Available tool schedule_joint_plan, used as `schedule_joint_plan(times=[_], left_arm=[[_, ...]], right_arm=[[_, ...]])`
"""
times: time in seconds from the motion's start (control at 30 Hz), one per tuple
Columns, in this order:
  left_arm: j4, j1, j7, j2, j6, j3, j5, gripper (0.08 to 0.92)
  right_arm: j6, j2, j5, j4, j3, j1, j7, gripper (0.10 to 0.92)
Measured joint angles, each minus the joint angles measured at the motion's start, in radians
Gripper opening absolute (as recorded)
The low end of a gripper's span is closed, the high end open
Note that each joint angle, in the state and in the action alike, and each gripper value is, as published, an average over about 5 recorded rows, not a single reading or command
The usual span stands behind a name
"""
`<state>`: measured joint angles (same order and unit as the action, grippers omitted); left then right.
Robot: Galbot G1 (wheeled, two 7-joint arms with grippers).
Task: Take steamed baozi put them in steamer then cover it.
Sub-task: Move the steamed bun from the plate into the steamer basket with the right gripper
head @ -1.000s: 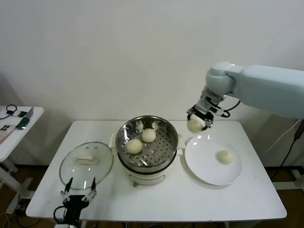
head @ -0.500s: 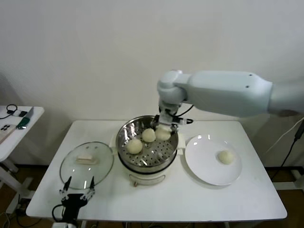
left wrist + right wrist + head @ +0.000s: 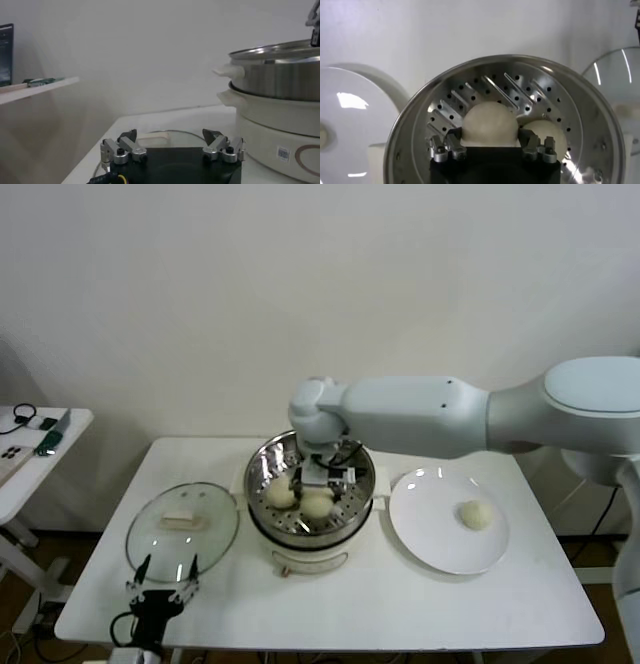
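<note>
Steamed baozi sits between the right gripper fingers, one finger on each side, clasped, low over the perforated tray inside the steamer. A second bun lies on the tray just beside and beyond one finger, touching or nearly touching the held bun. In the head view the gripper hides part of the pot; a bun shows to the robot's left of the fingers. One more bun is on the white plate, well apart from the fingers, on the robot's right of the steamer. Glass lid lies flat on the table, left of the steamer. Left gripper is parked at the table's near edge, fingers spread wide, nothing between them, the lid just beyond its tips.
</note>
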<state>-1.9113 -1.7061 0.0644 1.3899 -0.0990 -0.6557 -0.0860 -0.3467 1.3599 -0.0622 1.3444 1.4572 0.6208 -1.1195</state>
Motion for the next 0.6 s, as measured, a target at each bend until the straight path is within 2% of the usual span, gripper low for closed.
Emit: schedule_joint_plan(times=[0.3, 0.47, 0.6], left_arm=[[0.015, 0.011, 0.0, -0.001, -0.001, 0.0, -0.004, 0.823], [0.016, 0.012, 0.0, -0.001, -0.001, -0.001, -0.005, 0.823], [0.016, 0.012, 0.0, -0.001, -0.001, -0.002, -0.006, 0.823]], right_arm=[[-0.017, 0.022, 0.013, -0.014, 0.002, -0.028, 0.002, 0.731], [-0.018, 0.024, 0.013, -0.022, 0.0, -0.037, 0.003, 0.8], [-0.022, 0.025, 0.01, -0.031, -0.005, -0.038, 0.003, 0.821]])
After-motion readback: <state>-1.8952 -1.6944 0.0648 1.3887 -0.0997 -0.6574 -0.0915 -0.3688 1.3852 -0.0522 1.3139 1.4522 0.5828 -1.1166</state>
